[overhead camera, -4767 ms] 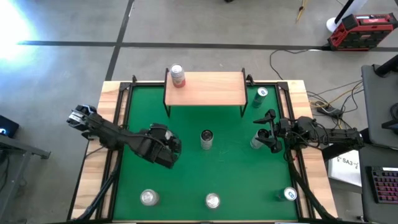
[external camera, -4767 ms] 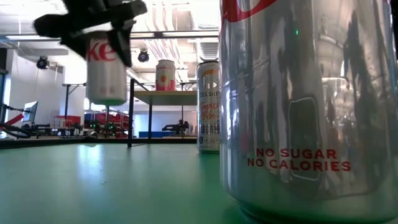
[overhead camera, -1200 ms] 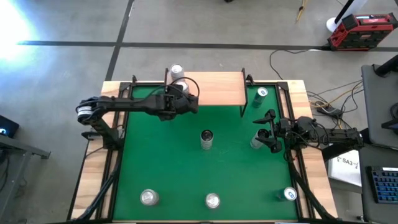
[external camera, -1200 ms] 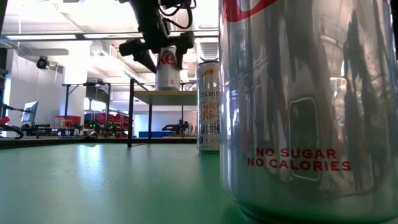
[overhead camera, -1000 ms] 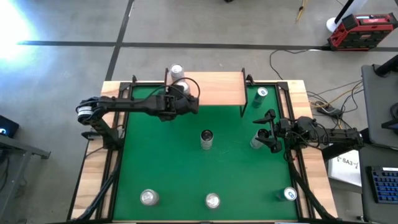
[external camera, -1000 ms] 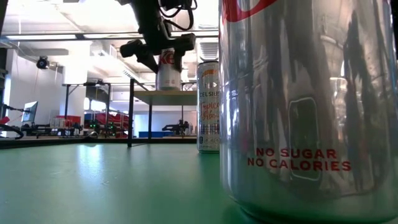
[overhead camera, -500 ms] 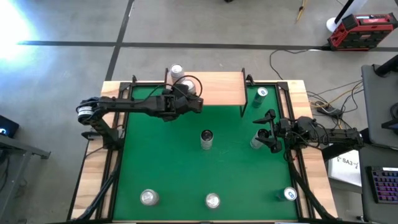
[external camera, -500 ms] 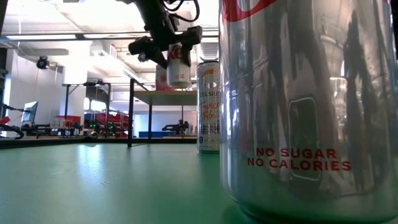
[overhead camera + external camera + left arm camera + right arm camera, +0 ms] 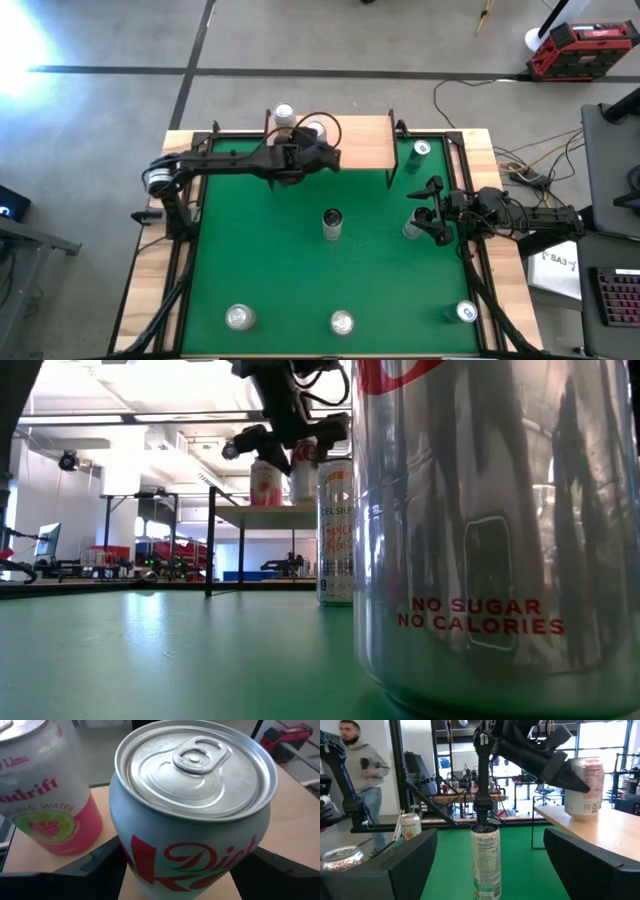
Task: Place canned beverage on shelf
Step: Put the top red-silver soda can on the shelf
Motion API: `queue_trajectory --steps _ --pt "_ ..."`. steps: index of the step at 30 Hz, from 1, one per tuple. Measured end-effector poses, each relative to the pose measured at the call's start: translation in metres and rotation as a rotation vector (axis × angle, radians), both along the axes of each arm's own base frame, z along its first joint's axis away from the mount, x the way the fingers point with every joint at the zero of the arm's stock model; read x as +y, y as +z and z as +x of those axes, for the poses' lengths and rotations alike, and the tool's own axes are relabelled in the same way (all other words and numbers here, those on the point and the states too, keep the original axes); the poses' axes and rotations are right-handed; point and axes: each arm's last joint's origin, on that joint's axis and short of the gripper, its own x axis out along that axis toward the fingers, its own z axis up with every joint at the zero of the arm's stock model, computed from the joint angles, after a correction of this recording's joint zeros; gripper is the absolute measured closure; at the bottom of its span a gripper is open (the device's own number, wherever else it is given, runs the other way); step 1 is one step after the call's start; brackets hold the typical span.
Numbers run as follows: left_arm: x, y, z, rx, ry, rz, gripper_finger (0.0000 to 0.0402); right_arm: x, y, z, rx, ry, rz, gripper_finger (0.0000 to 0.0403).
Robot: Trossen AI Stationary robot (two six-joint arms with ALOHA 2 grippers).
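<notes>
One left hand [image 9: 318, 150], clenched around silver Diet Coke can [image 9: 192, 815], over light-wood shelf [image 9: 355, 140] near its left end. Risk: it may nudge and topple the neighbouring pink sparkling-water can [image 9: 42, 795]. Right hand [image 9: 428, 212], fingers spread, idles at bench's right edge.

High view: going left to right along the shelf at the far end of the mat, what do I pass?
Pink can on the shelf → Diet Coke can held by the left gripper at the shelf → bare shelf board → teal-topped can on the mat. The right gripper waits open, nearer.

Diet can [image 9: 304, 472] in left gripper [image 9: 290, 438], over shelf [image 9: 268, 509]
</notes>
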Motion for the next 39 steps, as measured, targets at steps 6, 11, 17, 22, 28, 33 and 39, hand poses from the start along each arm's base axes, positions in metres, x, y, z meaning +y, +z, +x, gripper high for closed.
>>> queue_trajectory --steps 6,11,17,22,28,33,39 --pt "0.019 0.000 0.005 -0.005 0.051 -0.029 0.0119 0.000 0.000 0.000 0.000 0.000 0.000 0.0046" --pt "0.032 0.001 0.009 -0.011 0.073 -0.033 0.0119 0.000 0.000 0.000 0.000 0.001 0.000 0.0046" --pt "0.046 0.001 0.015 -0.001 0.092 -0.050 0.0119 0.000 0.000 0.000 0.000 0.000 0.000 0.0046" --pt "0.057 0.002 0.021 0.006 0.114 -0.053 0.0119 0.000 0.000 0.000 0.000 0.000 0.000 0.0046" --pt "0.069 0.004 0.027 0.024 0.160 -0.077 0.0119 0.000 0.000 0.000 0.000 0.000 0.000 0.0046" --pt "0.077 0.008 0.025 0.016 0.231 -0.117 0.0119 0.000 0.000 0.000 0.001 0.000 0.000 0.0046" --pt "0.083 0.009 0.025 0.015 0.246 -0.149 0.0118 0.000 0.000 0.000 0.000 0.000 0.000 0.0046"
